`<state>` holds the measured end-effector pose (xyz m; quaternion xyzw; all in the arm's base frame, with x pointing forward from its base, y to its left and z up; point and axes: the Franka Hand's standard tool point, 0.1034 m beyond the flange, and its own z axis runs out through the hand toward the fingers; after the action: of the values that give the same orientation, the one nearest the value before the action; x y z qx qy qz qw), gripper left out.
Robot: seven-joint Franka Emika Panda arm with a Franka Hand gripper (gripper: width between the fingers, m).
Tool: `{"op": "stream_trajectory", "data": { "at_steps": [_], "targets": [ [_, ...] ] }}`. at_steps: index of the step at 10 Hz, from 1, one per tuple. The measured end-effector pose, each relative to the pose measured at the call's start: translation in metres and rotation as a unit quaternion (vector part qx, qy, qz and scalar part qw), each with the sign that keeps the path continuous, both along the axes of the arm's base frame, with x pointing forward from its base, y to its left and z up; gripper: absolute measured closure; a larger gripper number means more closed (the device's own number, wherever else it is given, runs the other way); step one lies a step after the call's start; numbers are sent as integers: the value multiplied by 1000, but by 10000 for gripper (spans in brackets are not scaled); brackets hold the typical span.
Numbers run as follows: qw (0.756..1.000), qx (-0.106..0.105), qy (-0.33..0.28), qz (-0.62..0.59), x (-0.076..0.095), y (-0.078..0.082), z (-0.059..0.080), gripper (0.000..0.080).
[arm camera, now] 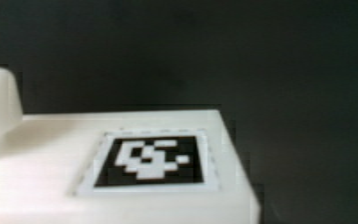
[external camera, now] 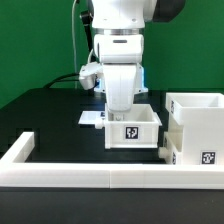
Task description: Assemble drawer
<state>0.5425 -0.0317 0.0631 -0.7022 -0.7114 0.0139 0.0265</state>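
A small open-top white drawer box [external camera: 134,128] with a black-and-white tag on its front stands mid-table. My gripper [external camera: 119,108] is lowered at the box's far left corner on the exterior view's left. Its fingertips are hidden by the hand and the box wall, so I cannot tell whether it is open or shut. The tall white casing [external camera: 196,120] stands to the exterior view's right, with a tag low on its front. The wrist view is very close: a white box face with a tag [arm camera: 153,160] fills the lower part, and no fingers show clearly.
A low white border wall [external camera: 100,176] runs along the front of the black table and up its left side. The marker board [external camera: 91,118] lies flat just behind the box on the exterior view's left. A green backdrop is behind the arm.
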Motion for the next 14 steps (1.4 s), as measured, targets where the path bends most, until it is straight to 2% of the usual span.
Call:
{"op": "stream_trajectory", "data": {
  "at_steps": [1,2,14],
  "targets": [
    [1000,2,-5,4,9,6,0,755],
    [1000,3,-5,5,10,7,-2,755],
    [1000,5,-18,3,12,15,-5,755]
  ]
}}
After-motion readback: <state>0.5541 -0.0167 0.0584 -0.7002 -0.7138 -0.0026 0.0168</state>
